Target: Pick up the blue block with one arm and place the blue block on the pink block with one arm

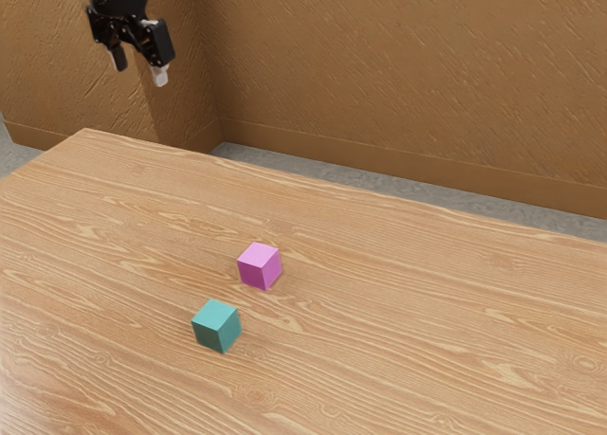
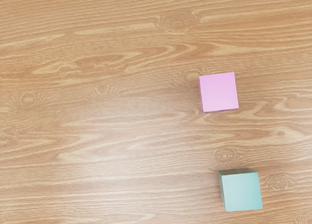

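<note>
Your claw [image 1: 139, 65] hangs high in the air over the desk [image 1: 427, 312]. It is well apart from the pink block [image 1: 260, 265], up and off toward the exterior view's left of it. Its two fingers [image 1: 159, 75] are apart, and they hold nothing. One finger has a pale tip.

The blue block [image 1: 217, 325] sits flat on the desk. It looks a bit blue-green. It is near the pink block but does not touch it, and you can see a strip of bare wood between the two. In the exterior view the blue block is in front of the pink block and a little toward the exterior view's left of it. It is not yet on the pink block.

The pink block sits flat on the desk too. Both blocks look about the same size.

In the wrist view you look down on the wood of the desk [image 2: 97, 112]. The pink block [image 2: 219, 91] and the blue block [image 2: 240, 190] lie there with a gap between them.

Far behind the pink block, past the desk's back edge, there is a strip of grey floor [image 1: 455, 190] and then a brown wall [image 1: 398, 65].
</note>
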`<move>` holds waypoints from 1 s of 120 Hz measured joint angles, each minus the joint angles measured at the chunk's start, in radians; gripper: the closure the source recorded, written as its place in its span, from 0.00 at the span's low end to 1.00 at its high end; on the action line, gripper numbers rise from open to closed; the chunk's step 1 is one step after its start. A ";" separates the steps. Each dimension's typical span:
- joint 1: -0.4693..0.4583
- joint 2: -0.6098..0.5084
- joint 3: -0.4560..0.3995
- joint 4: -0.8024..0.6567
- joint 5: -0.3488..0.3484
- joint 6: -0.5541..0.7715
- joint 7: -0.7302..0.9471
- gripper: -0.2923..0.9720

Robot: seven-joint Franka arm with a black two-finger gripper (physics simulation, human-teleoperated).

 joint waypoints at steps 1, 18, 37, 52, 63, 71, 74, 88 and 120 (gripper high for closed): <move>0.000 0.001 0.000 0.000 0.000 0.001 0.000 0.23; -0.002 0.010 0.001 -0.001 0.000 0.010 0.006 0.23; -0.021 -0.130 -0.010 -0.285 0.000 0.063 0.010 0.23; 0.076 -0.262 -0.049 -0.685 -0.001 0.248 0.014 0.23; 0.097 -0.294 -0.055 -0.814 -0.015 0.343 0.014 0.23; 0.093 -0.302 -0.058 -0.883 -0.043 0.412 0.011 0.23; 0.092 -0.301 -0.059 -0.910 -0.054 0.444 0.010 0.23; 0.072 -0.253 -0.062 -0.954 -0.114 0.570 0.004 0.23; 0.038 -0.109 -0.095 -0.977 -0.215 0.739 -0.019 0.23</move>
